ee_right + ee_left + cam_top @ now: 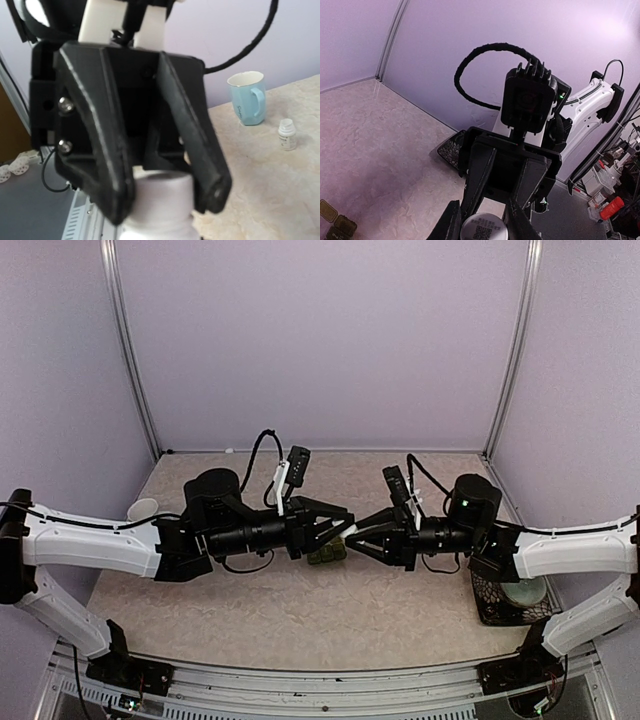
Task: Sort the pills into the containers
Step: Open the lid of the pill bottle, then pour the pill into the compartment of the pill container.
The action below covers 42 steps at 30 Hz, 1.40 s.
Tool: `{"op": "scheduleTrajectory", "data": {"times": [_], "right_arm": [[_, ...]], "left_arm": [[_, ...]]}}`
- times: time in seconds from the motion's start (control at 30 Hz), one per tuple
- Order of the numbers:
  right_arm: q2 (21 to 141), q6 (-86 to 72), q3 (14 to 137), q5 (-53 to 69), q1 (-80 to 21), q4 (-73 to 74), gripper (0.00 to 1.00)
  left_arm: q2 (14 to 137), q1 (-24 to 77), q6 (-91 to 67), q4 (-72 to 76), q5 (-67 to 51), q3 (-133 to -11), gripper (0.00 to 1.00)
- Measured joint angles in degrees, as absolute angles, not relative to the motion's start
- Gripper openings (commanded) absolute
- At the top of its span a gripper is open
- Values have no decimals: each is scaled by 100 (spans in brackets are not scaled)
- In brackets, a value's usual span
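Observation:
A white pill bottle (351, 530) hangs in the air between my two grippers, above the table's middle. My left gripper (344, 527) is shut on its ribbed cap (484, 229), whose top carries a QR code. My right gripper (362, 533) holds the bottle's body from the other side; its fingers (479, 172) reach in towards the bottle. In the right wrist view the cap (161, 192) sits between the left gripper's black fingers (112, 180), and my right fingers are out of frame. The dark green pill-box strip (327, 555) lies on the table just below the grippers and shows in the left wrist view (337, 227).
A light blue mug (247, 97) and a small white bottle (287, 134) stand at the far left of the table; the mug also shows from above (143, 508). A black mesh basket (497, 608) with a pale green bowl (525, 592) sits at the right edge.

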<state>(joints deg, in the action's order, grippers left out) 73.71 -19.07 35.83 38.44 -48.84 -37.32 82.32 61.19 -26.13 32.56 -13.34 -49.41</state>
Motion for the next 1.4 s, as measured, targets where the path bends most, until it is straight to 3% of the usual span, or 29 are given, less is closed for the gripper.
{"op": "scheduleTrajectory", "data": {"times": [0.83,1.4], "right_arm": [[7328,-1135,3378,2322,-4823,-3284,0],[8208,-36,3304,2123,-4654,-2947,0]], "left_arm": [[7658,6246,-3881,2746,510,-4967,28],[6189,5940,-3623,2521,646,-3767,28]]}}
